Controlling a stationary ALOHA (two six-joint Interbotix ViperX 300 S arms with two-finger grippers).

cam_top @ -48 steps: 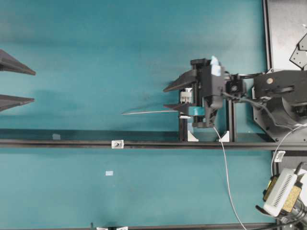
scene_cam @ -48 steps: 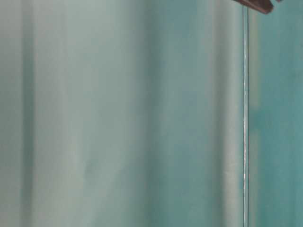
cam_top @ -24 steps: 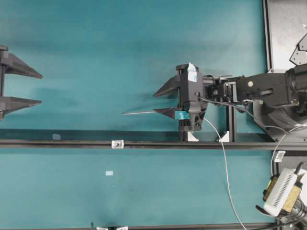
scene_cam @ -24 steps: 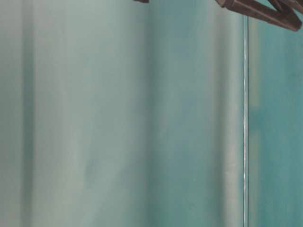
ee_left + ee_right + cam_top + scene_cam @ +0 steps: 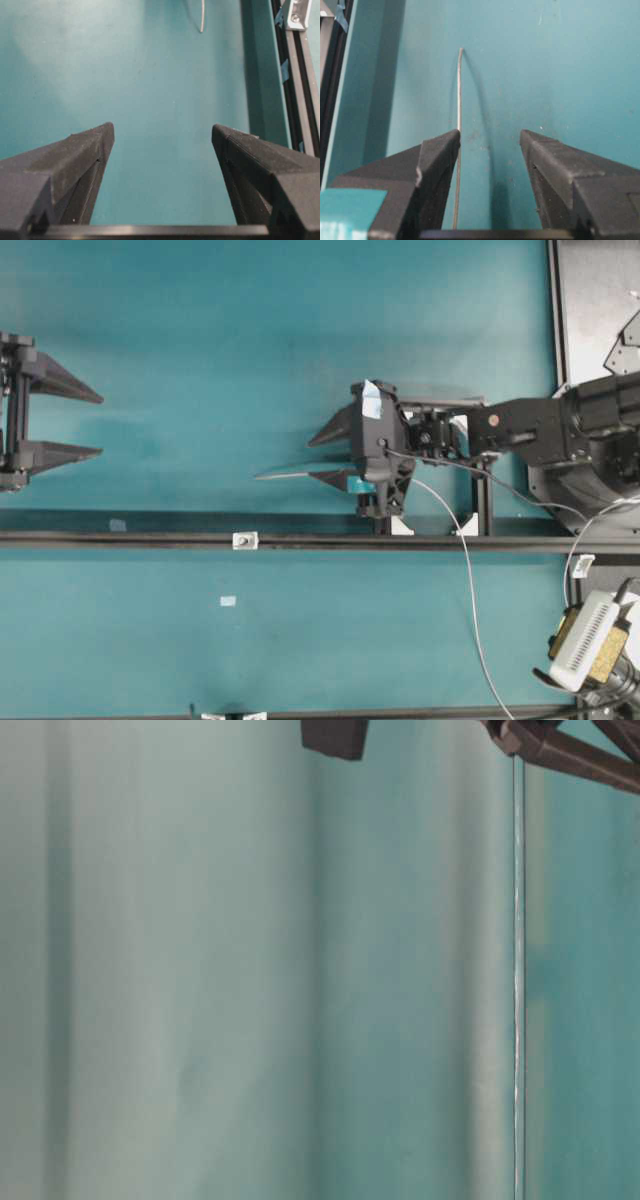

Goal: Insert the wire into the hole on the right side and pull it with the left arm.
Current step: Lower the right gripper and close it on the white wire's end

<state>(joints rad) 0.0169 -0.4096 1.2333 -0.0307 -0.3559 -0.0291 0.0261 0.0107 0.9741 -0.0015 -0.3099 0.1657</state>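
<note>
On teal tabletop (image 5: 200,340), wire (image 5: 290,474) tip beyond parted right pincer (image 5: 318,456) fingers, ungripped, left pincer (image 5: 95,423) wide open, empty.

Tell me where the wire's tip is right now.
In the overhead view the wire's tip lies on the teal table left of the right gripper, above the black rail.

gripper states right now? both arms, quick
Left gripper: open, nothing between the fingers.
Right gripper: open, holding nothing; the wire runs along its left-hand finger in the wrist view.
</note>
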